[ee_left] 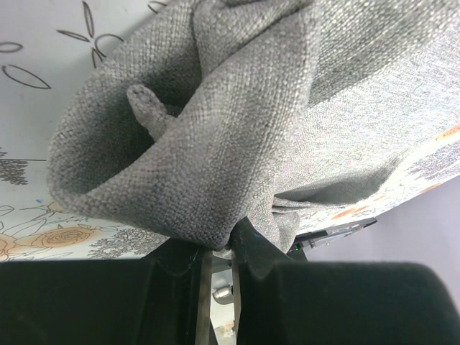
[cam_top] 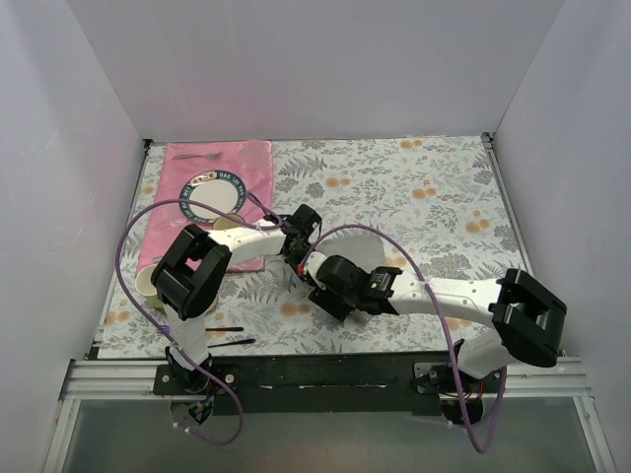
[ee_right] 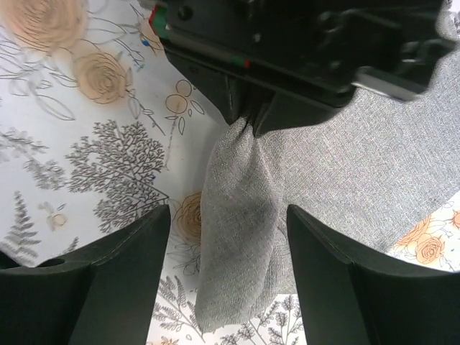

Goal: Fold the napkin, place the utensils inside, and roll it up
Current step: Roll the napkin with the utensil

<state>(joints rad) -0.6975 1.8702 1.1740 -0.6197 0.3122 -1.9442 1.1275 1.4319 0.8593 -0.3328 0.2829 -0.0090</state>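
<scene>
The napkin [ee_left: 237, 129] is plain grey with a coarse woven texture. The worktop [cam_top: 434, 197] is white, printed with grey leaves and orange flowers. The placemat [cam_top: 182, 163] is pink, the cables [cam_top: 122, 268] purple, the arms [cam_top: 463, 294] white with black joints

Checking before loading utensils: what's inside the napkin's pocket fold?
Inside the napkin only grey cloth shows, with a bunched nub; nothing else. Deeper creases are covered.
</scene>
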